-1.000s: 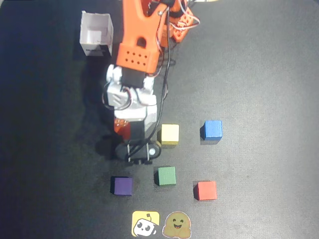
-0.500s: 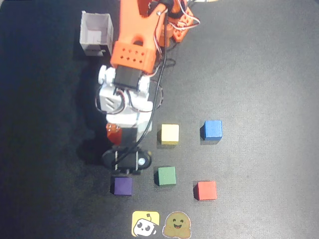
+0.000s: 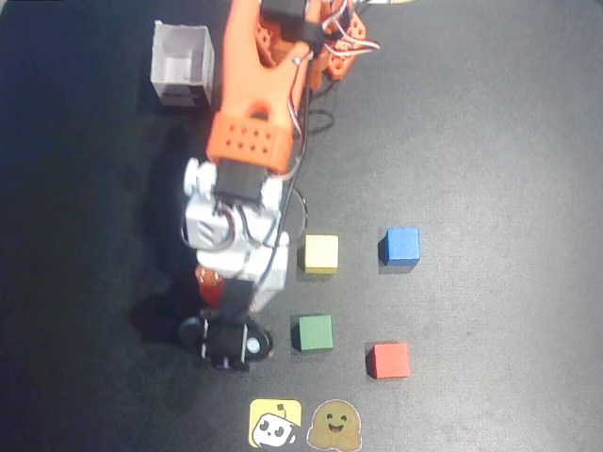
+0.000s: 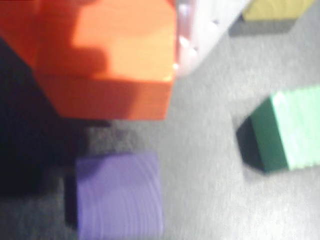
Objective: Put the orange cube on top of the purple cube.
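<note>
Two shifts down-frame in the overhead view within a second: claw (image 3: pixel 215 288) first level with the yellow cube (image 3: pixel 321 253), then lower, now beside the green cube (image 3: pixel 315 332) and over the spot where the purple cube lay in plain sight before. Hides that cube from overhead now under the wrist's black camera mount.

Pinches the orange cube (image 4: pixel 112 55) between its fingers, raised off the surface (image 3: pixel 490 141). In the wrist view, orange cube high and near the lens, purple cube (image 4: pixel 120 196) below it on the surface, clear space between the two, green cube off to the right. Judged from this: carry nearly over, cube close to above its target but perhaps not squarely aligned; lowering and release not yet done.

Dark, matte, slightly speckled surface, flat and uncluttered. Elsewhere on it: blue cube (image 3: pixel 402 245), red cube (image 3: pixel 388 360), a white open box (image 3: pixel 182 64) at top left, two cartoon stickers (image 3: pixel 303 424) at the bottom edge. Nothing of the room beyond.
</note>
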`<action>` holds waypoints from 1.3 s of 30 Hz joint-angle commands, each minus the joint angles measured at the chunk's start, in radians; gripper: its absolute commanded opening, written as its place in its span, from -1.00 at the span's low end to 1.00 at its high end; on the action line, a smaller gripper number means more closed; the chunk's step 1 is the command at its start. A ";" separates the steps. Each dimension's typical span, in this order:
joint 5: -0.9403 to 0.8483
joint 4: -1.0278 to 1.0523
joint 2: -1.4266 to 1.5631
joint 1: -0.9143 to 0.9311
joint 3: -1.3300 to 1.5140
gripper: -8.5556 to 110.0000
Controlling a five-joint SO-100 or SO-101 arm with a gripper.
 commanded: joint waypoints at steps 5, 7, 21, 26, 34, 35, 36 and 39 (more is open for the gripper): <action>0.014 0.003 -0.097 -0.009 -0.181 -0.77; 0.014 0.003 -0.126 -0.009 -0.213 -0.77; 0.011 0.002 -0.267 -0.008 -0.354 -0.77; 0.009 -0.002 -0.295 -0.003 -0.374 -0.77; 0.012 -0.006 -0.308 -0.003 -0.377 -0.76; 0.012 -0.006 -0.308 -0.003 -0.377 -0.75; 0.012 -0.006 -0.308 -0.003 -0.377 -0.67; 0.012 -0.006 -0.308 -0.003 -0.377 -0.63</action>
